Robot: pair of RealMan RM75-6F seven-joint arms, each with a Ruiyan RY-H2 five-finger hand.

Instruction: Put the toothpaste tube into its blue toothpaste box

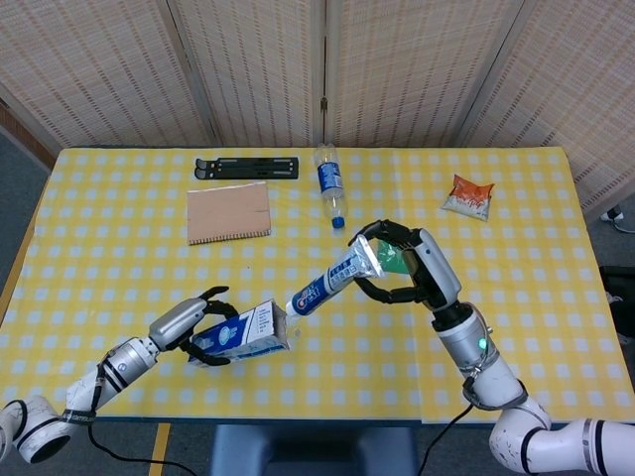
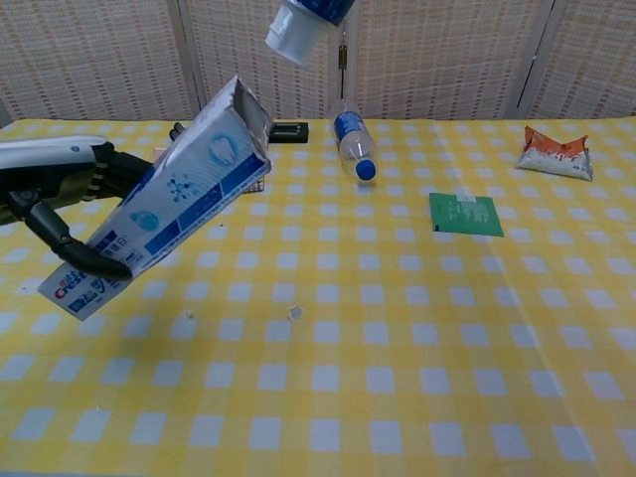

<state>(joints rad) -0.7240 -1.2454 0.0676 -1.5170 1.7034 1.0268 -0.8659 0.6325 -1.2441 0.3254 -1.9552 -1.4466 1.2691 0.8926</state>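
My left hand (image 1: 189, 323) (image 2: 55, 189) grips the blue toothpaste box (image 1: 241, 334) (image 2: 169, 199) and holds it above the table, tilted, its open end pointing up and to the right. My right hand (image 1: 412, 268) holds the toothpaste tube (image 1: 332, 280) by its flat crimped end, the tube slanting down to the left. The white cap (image 1: 296, 304) (image 2: 296, 30) hangs just beyond the box's open end and is outside it. In the chest view only the cap end of the tube shows at the top edge; the right hand is out of that view.
On the yellow checked table (image 1: 516, 327) lie a plastic bottle (image 1: 329, 184) (image 2: 353, 141), a brown notebook (image 1: 229, 212), a black stand (image 1: 247, 168), a green packet (image 2: 465, 215) and an orange snack bag (image 1: 468, 196) (image 2: 556, 153).
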